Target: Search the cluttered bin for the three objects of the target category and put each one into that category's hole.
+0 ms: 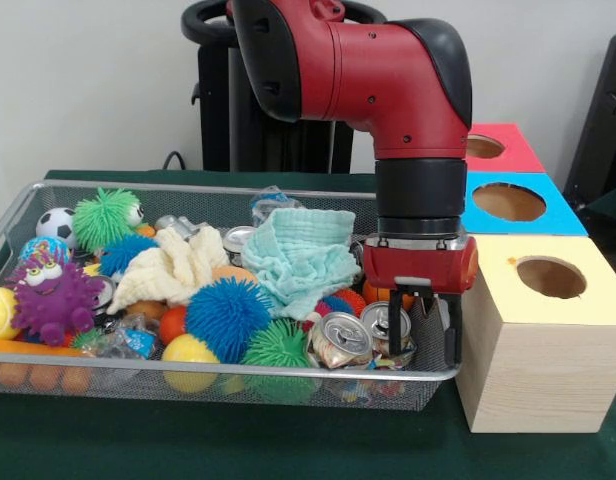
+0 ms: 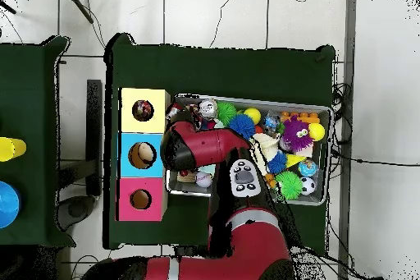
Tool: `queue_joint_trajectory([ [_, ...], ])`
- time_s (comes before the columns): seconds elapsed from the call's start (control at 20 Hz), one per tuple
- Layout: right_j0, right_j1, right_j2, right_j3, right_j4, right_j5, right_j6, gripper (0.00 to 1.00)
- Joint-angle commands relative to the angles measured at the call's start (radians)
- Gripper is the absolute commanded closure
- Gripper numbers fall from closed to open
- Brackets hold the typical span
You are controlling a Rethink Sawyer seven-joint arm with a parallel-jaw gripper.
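Observation:
The wire mesh bin (image 1: 188, 369) is full of clutter and also shows in the overhead view (image 2: 325, 155). My gripper (image 1: 425, 340) hangs low over the bin's right end, next to the yellow-topped box (image 1: 578, 300). It is open and holds nothing. The box's round hole (image 1: 551, 277) lies just right of the gripper and also shows in the overhead view (image 2: 143, 111). A small red and blue patch (image 1: 333, 303) peeks out under the mint cloth; I cannot tell if it is a fabric bundle. No bundle shows plainly. The arm hides the bin's left part in the overhead view.
Crushed cans (image 1: 340, 338) lie just left of the gripper. A mint cloth (image 1: 303, 255), a pale yellow cloth (image 1: 173, 268), spiky balls (image 1: 226, 318) and a purple monster toy (image 1: 50, 295) fill the bin. The blue-topped box (image 1: 509, 202) and red-topped box (image 1: 485, 147) stand behind the yellow one.

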Motion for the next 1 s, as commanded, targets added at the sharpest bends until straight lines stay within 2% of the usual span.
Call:
queue_joint_trajectory([
  [0.05,-0.019,0.072,-0.004,-0.023,-0.09,0.163,-0.099,0.0],
  [0.35,-0.044,0.04,0.002,-0.018,-0.133,0.209,-0.135,0.0],
  [0.85,-0.076,-0.007,0.018,-0.013,-0.195,0.239,-0.139,0.0],
  [1.0,-0.076,0.002,0.018,-0.025,-0.221,0.233,-0.126,0.0],
])
